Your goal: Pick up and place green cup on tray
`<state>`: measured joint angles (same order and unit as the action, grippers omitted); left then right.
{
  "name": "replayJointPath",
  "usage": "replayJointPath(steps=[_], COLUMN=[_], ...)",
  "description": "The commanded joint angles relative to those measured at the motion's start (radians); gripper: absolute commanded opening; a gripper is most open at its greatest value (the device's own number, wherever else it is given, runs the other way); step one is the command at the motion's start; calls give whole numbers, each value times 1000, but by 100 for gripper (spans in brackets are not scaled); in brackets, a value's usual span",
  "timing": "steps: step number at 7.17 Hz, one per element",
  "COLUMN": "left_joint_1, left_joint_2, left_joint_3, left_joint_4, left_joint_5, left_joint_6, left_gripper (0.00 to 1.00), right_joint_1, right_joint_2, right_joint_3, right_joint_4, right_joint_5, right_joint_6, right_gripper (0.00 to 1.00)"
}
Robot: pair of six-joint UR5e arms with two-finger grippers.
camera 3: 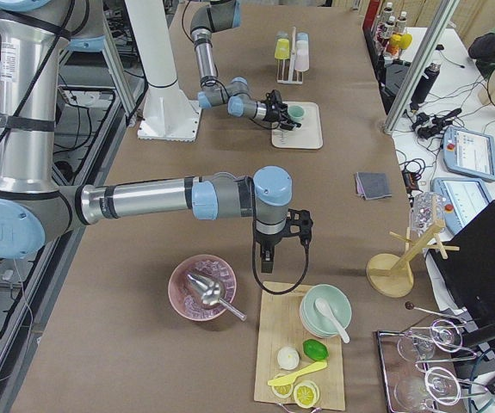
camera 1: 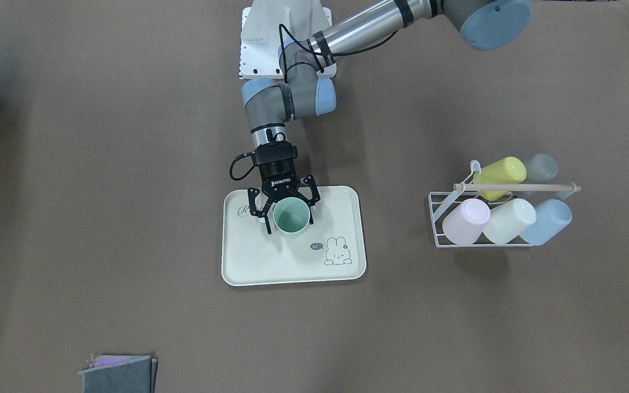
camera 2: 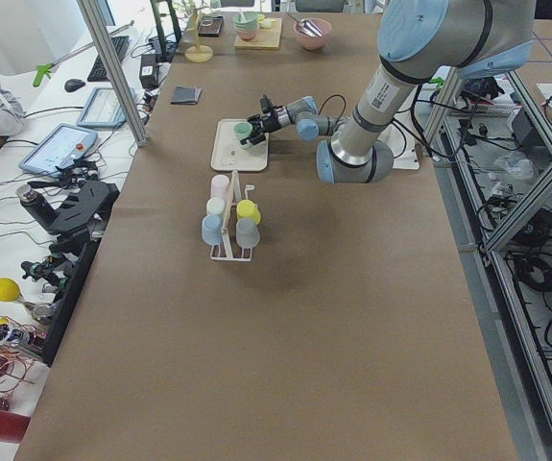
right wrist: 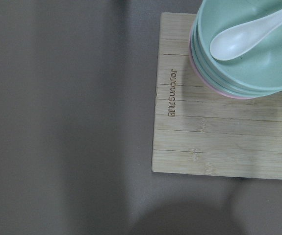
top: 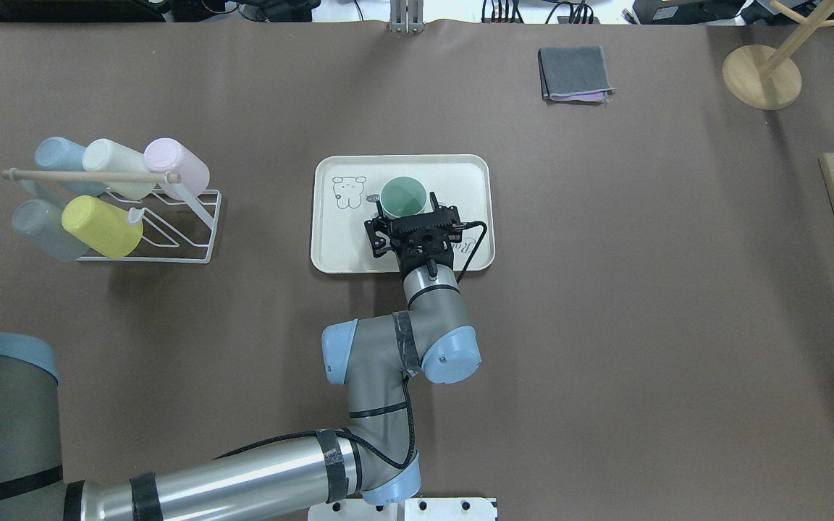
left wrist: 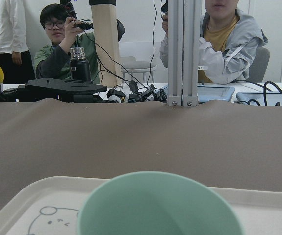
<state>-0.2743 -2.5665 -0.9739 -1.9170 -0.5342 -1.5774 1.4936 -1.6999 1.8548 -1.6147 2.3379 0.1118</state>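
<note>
While straddling upright mint-green plastic tumbler (camera 1: 291,214) on flat cream rabbit-print tray (camera 1: 260,262), centre frame, left pincer (camera 1: 290,222) spread apart: back off straight, without clipping rim.

tray (camera 1: 292,262) script: partly covered by the left hand (camera 1: 290,224).
green cup (left wrist: 159,205) base: cut off by the wrist view's bottom edge.
right hand (camera 3: 281,237) grip: empty; open or closed, too small to tell.

Hemmed in: the cup (camera 1: 291,215) stands between the spread fingers of the left claw (camera 1: 290,224), with open tray (camera 1: 292,267) on several sides and free air above its mouth. Bare tabletop (camera 1: 129,191) stretches on both sides of the tray, the rack (camera 1: 549,187) of cups and a folded cloth (camera 1: 118,374) well apart.
</note>
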Motion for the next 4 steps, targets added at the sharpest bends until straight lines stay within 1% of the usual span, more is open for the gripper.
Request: replayJointPath(steps=[1, 2, 4], left_joint_1=[1, -2, -8], left_joint_2=[41, 61, 71], left_joint_3=[-75, -104, -163], left_joint_4=[0, 1, 0], left_joint_5=[0, 0, -13], left_joint_6=[2, 5, 40], left_gripper=[98, 98, 98], right_joint_1=[13, 14, 30], right_joint_2=[-1, -1, -9], right_joint_3=[6, -3, 12], right_joint_4=[-7, -4, -7], right_joint_5=[3, 3, 6], right_joint_6=[2, 2, 2], right_gripper=[100, 100, 100])
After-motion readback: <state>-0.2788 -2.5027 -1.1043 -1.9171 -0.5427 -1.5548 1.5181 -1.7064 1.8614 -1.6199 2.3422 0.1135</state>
